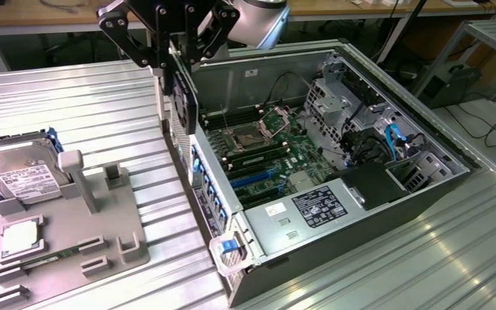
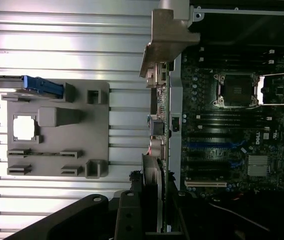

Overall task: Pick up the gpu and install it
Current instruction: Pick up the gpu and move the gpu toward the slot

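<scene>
The gpu (image 1: 181, 97) hangs upright in the air, a thin black card with its long side pointing down. It hovers over the near side wall of the open computer case (image 1: 454, 161), on the exterior view's left of the motherboard (image 1: 265, 145). My gripper (image 1: 179, 59) is shut on the card's upper end. In the wrist view the gpu (image 2: 160, 125) shows edge-on, with its silver bracket (image 2: 167, 42) at the far end and my gripper (image 2: 152, 197) clamped on the near end. Blue expansion slots (image 2: 212, 146) lie on the board beside the card.
A grey parts holder (image 1: 101, 252) sits on the ribbed metal table (image 1: 84, 103), at the exterior view's left. It carries a silver hard drive (image 1: 20, 174), a processor chip (image 1: 20, 236) and a memory stick (image 1: 46, 259). Cables and drive bays fill the case's far end (image 1: 394, 139).
</scene>
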You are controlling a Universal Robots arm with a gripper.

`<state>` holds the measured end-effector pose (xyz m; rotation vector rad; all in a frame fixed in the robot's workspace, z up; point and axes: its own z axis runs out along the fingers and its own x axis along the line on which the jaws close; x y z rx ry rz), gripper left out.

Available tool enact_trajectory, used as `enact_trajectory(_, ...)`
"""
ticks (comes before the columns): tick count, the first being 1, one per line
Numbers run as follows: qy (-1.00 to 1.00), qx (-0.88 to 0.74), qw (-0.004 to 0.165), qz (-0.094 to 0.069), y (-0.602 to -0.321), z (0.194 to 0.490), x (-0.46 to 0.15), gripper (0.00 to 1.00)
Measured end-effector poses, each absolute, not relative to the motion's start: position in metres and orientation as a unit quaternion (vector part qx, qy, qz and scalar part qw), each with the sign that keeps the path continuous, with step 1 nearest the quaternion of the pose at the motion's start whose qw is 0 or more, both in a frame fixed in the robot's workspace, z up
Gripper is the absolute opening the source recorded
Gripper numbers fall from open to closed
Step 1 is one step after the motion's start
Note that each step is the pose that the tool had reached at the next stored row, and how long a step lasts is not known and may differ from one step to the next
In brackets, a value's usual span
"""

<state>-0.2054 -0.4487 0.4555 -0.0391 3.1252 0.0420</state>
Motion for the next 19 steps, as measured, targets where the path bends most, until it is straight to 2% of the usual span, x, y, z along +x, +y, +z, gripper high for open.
enact_trajectory(19,1.0,-0.013,0.008,0.013,-0.449,0.455,-0.184,0.27)
